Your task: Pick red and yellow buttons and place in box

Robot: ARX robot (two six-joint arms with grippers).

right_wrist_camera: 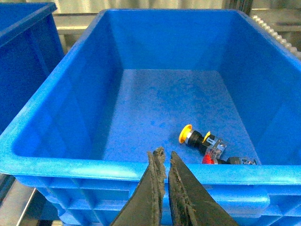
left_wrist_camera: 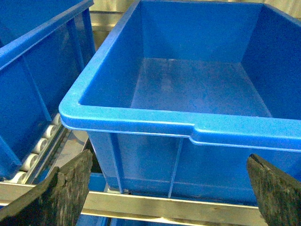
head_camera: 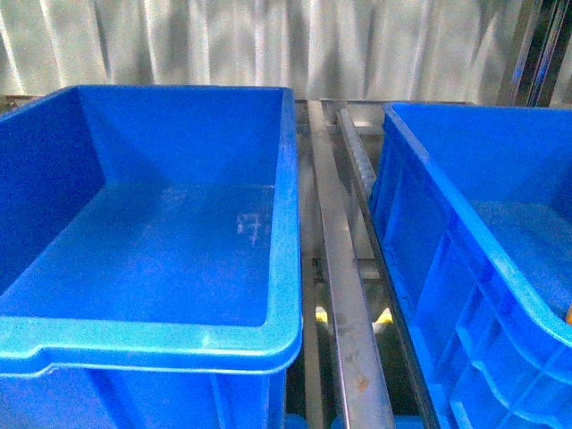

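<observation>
In the right wrist view a yellow button (right_wrist_camera: 187, 135) with a black body lies on its side on the floor of the right blue box (right_wrist_camera: 51, 94). A red button (right_wrist_camera: 208, 160) lies beside it, partly hidden by the box's near rim. My right gripper (right_wrist_camera: 164, 157) is shut and empty, hovering at that near rim, apart from both buttons. My left gripper (left_wrist_camera: 169, 176) is open and empty in front of the near wall of the left blue box (left_wrist_camera: 131, 115), whose floor is bare. Neither gripper shows in the front view.
The front view shows the left box (head_camera: 281, 268) and the right box (head_camera: 447, 223) side by side, with metal rails (head_camera: 344, 304) in the gap between them. White rollers (left_wrist_camera: 40, 146) lie beside the left box and a metal bar (left_wrist_camera: 164, 207) lies under it. Corrugated wall behind.
</observation>
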